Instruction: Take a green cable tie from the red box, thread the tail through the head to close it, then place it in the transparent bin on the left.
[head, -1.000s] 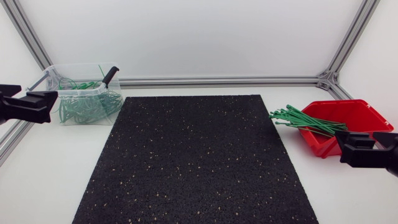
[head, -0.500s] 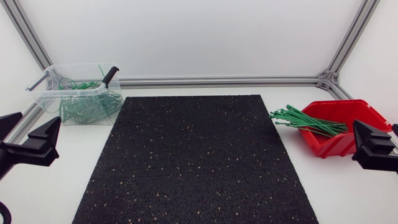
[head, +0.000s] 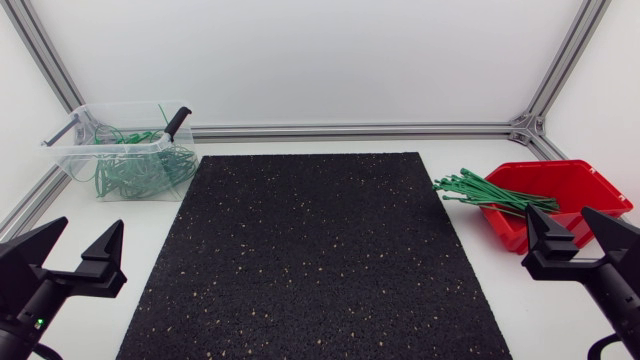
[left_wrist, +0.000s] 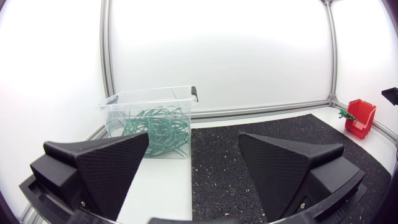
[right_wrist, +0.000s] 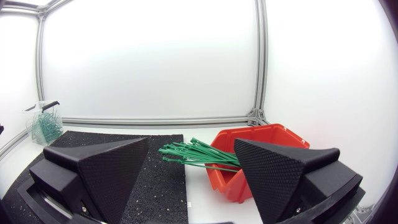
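Bundle of green cable ties (head: 490, 193) sits in the red box (head: 590, 185). They're thin straight strips lying crosswise, ends poking out toward the black mat (head: 310, 250). Left claw (head: 90, 226) and right claw (head: 560, 215) both gape wide, holding nothing.

Head camera overhead; wrist cameras low, facing across shared mat (head: 310, 250).
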